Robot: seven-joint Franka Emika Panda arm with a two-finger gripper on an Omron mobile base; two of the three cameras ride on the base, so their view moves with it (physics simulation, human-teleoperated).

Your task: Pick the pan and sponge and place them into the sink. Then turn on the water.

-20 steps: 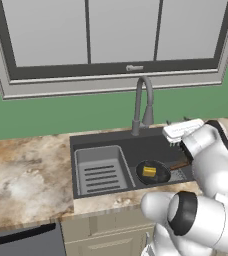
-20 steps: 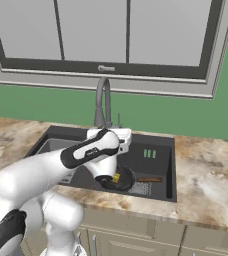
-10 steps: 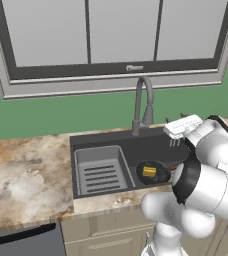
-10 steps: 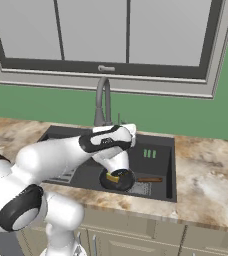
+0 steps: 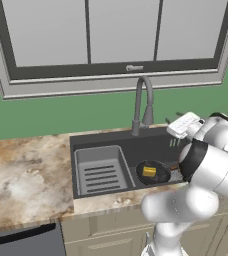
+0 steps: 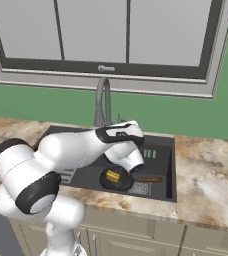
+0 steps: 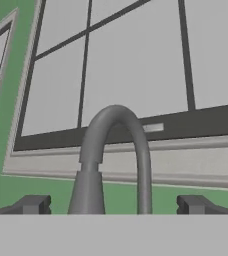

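pan point(image 5: 153, 172) sitting inside the sink point(image 5: 117, 141), sponge point(image 5: 149, 171) lying in the pan, pincer point(image 7: 114, 205) standing apart, facing the sink's faucet point(image 7: 113, 160)

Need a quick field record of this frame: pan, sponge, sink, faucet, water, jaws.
pan: in the sink basin, right of the grey rack insert
sponge: yellow, lying in the pan
sink: dark basin set in the marble counter
faucet: grey gooseneck, straight ahead in the hand view
water: no stream visible
gripper: jaws open, empty, either side of the faucet in the hand view, not touching it
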